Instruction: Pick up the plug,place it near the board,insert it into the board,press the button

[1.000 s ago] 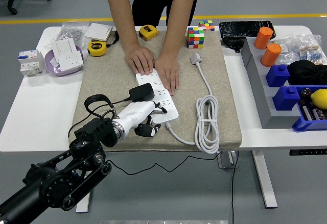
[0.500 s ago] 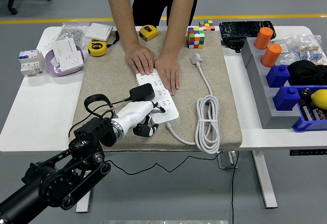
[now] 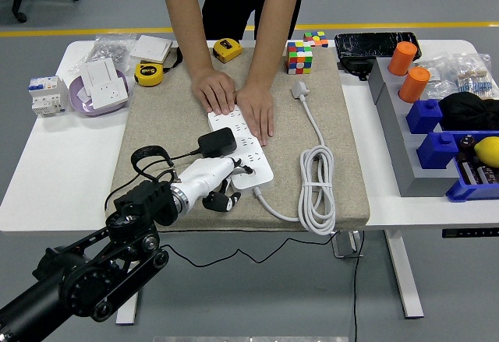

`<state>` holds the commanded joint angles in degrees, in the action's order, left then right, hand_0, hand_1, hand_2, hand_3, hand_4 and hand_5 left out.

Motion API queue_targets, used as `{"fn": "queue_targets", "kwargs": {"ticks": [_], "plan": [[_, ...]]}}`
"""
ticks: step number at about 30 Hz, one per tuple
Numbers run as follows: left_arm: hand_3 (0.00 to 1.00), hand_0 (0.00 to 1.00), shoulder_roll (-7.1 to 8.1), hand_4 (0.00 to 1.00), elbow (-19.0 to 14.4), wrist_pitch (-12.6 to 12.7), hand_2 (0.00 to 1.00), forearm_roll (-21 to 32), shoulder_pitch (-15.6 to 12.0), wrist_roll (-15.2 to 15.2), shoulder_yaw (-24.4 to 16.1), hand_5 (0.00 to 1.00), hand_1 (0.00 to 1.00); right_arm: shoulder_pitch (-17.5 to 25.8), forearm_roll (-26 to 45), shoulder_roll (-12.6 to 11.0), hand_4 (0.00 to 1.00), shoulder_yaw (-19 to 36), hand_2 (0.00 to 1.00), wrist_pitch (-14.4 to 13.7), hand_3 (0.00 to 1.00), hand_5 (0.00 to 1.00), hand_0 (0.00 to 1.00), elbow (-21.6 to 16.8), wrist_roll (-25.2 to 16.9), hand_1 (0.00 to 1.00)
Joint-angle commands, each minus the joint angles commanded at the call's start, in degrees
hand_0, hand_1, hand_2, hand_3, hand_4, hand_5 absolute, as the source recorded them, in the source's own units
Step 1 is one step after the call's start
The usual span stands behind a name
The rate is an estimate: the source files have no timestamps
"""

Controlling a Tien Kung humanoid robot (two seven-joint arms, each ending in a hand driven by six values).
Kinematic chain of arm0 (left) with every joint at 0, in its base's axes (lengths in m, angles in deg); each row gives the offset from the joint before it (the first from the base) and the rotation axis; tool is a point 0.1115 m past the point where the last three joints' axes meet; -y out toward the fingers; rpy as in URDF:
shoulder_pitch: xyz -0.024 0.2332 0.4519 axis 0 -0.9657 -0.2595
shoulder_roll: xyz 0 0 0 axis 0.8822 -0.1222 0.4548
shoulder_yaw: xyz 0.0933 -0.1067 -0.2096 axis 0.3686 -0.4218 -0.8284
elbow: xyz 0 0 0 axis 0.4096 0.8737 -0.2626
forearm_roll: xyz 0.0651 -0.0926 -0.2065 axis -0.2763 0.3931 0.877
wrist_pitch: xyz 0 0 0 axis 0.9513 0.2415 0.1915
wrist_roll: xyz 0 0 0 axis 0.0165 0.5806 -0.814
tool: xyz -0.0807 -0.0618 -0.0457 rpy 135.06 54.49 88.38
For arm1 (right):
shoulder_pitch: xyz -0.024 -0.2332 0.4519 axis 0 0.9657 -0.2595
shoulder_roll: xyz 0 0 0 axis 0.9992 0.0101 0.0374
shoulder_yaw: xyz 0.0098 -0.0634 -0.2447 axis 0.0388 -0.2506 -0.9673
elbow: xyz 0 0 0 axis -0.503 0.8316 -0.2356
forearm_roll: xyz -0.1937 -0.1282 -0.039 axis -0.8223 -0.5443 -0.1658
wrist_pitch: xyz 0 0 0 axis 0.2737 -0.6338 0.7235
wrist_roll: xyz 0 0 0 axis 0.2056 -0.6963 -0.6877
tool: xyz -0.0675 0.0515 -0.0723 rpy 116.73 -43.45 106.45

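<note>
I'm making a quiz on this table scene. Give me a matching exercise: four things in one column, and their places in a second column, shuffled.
Things:
1. power strip
2. Rubik's cube
3. coiled white cable
4. black plug

Places:
A. near right part of the mat
B. under the person's hands
C. far edge of the mat
D. at the strip's left side, by the robot's left hand

Pairs: 1-B, 2-C, 3-A, 4-D
</note>
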<state>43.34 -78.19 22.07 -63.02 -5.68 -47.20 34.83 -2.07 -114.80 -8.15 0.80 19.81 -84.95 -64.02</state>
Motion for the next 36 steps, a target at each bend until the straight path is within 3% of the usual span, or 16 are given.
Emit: {"fn": "queue_targets", "kwargs": {"ticks": [5, 9, 13, 16, 18, 19, 22, 24, 25, 30, 31, 36], "plan": [[0.693, 0.103, 0.2, 0.591, -1.1, 0.1, 0.145, -0.4, -0.2, 0.0, -0.7, 0.002, 0.002, 0.0, 0.0, 0.0, 0.883, 0.0, 0.695, 0.0, 0.606, 0.566, 0.816, 0.0, 0.0, 0.718], [0.679, 0.104, 0.74, 0.534, -4.6, -0.5, 0.147, -1.3, -0.8, 0.4, -2.5, 0.002, 0.002, 0.1, 0.0, 0.0, 0.883, 0.0, 0.695, 0.0, 0.606, 0.566, 0.816, 0.0, 0.0, 0.719], [0.665, 0.113, 1.43, 0.508, -10.4, -0.5, 0.153, -1.9, -2.0, 0.4, -5.7, 0.002, 0.012, 0.1, -0.1, 0.1, 0.883, 0.1, 0.695, 0.0, 0.606, 0.566, 0.816, 0.0, 0.0, 0.719], [0.665, 0.113, 1.53, 0.508, -15.4, 1.2, 0.153, -0.1, -3.3, -1.2, -8.6, 0.002, 0.012, 0.1, -0.1, 0.1, 0.883, 0.2, 0.695, 0.0, 0.606, 0.566, 0.816, 0.0, 0.0, 0.719], [0.665, 0.113, 0.94, 0.508, -18.6, 5.6, 0.153, 3.0, -5.0, -5.1, -11.8, 0.002, 0.012, 0.1, -0.2, 0.1, 0.883, 0.4, 0.695, 0.0, 0.606, 0.566, 0.816, 0.0, 0.0, 0.719], [0.614, 0.21, 0.62, 0.7, -19.5, 7.6, 0.369, 4.9, -5.6, -7.0, -13.0, 0.079, 0.257, 0.1, -0.2, 0.1, 0.883, 0.3, 0.695, 0.0, 0.606, 0.566, 0.816, 0.0, 0.0, 0.718], [0.614, 0.21, -0.94, 0.7, -20.5, 14.0, 0.369, 11.9, -7.7, -13.6, -17.5, 0.079, 0.257, 0.0, -0.2, 0.2, 0.883, 0.4, 0.695, 0.0, 0.606, 0.566, 0.816, 0.0, 0.0, 0.718], [0.614, 0.21, -1.92, 0.7, -20.5, 16.5, 0.369, 16.8, -9.2, -17.6, -20.7, 0.079, 0.257, 0.0, 0.1, 0.3, 0.883, 0.3, 0.695, 0.0, 0.606, 0.566, 0.816, 0.0, -0.1, 0.718], [0.684, 0.774, -2.22, 0.998, -20.5, 16.8, 0.714, 19.0, -9.7, -19.3, -22.0, 0.326, 0.773, 0.0, 0.0, 0.4, 0.883, 0.3, 0.695, 0.0, 0.606, 0.566, 0.816, 0.0, -0.1, 0.718], [0.684, 0.774, -3.43, 0.998, -20.1, 13.7, 0.714, 31.7, -12.4, -24.4, -27.4, 0.326, 0.773, 0.1, -0.4, 0.4, 0.883, 0.8, 0.695, 0.0, 0.607, 0.566, 0.816, 0.0, 0.0, 0.719], [0.965, 0.998, -3.6, 0.998, -20.1, 13.1, 0.998, 33.9, -12.7, -25.0, -28.0, 0.731, 0.998, 0.1, -0.4, 0.4, 0.883, 0.9, 0.695, 0.0, 0.607, 0.566, 0.815, 0.0, 0.0, 0.719], [0.965, 0.998, -4.85, 0.998, -20.4, 9.6, 0.998, 45.7, -14.9, -28.2, -31.6, 0.731, 0.998, 0.1, -0.1, 0.5, 0.883, 0.8, 0.695, -0.1, 0.607, 0.566, 0.815, 0.0, 0.0, 0.719]]}}
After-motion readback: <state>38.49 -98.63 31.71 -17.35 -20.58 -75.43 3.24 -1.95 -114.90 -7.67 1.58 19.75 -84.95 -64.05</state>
